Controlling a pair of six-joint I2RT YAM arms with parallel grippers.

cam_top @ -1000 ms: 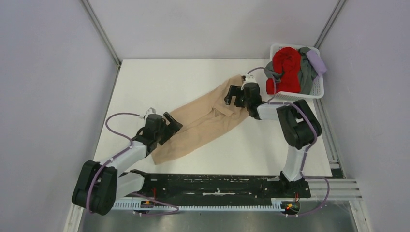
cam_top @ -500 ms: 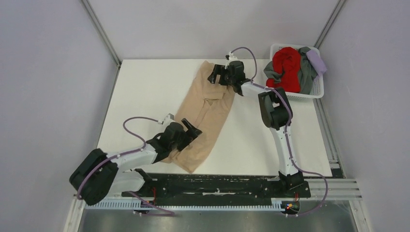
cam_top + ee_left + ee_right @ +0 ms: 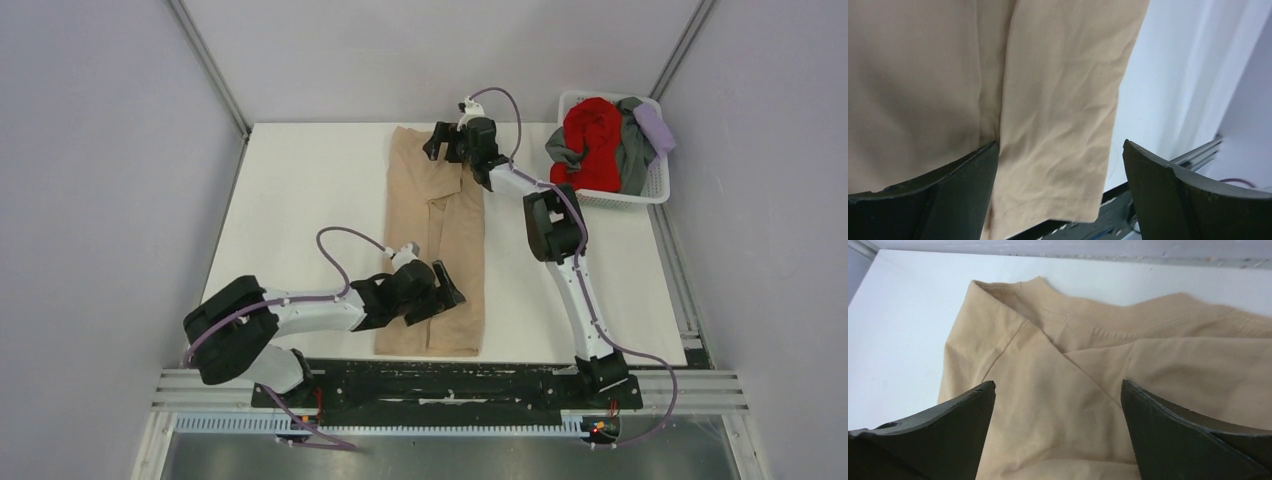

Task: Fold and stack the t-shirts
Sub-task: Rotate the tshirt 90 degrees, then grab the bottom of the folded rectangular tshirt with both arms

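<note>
A: L to R. left gripper (image 3: 447,290): fingers (image 3: 948,190) spread wide, nothing pinched. Cloth lies under and btwn them.

B: Agreed. That's the tan t-shirt (image 3: 440,215), flat on the table (image 3: 300,200) as one long narrow strip. Overlap edge runs up to the tip of one finger. The hem (image 3: 1048,212) sits just past the tips, twd the rail (image 3: 450,375).

A: Risk 1, we reckon: hem is right by the table's edge. Any drag twd the bases and it slides off, strip goes w/ it.

B: Risk 2: close here and we may catch the top layer only. Flap peels open, fold lost.

A: right gripper (image 3: 437,150): released too, fingers apart. The collar (image 3: 1128,327) is just beyond the tips, folded shoulder btwn them.

B: Arm looks near full stretch. Risk 3: shallow bite at the collar, cloth slips mid-lift, ends travel unevenly, strip skews.

A: Off to the R of those fingers, well apart: basket (image 3: 655,185) w/ red t-shirt (image 3: 592,140), grey t-shirt (image 3: 630,160) and lavender t-shirt (image 3: 655,128) heaped in it. None folded yet, by the look.

B: R elbow sits near its rim. We think a wide swing could snag it.
</note>
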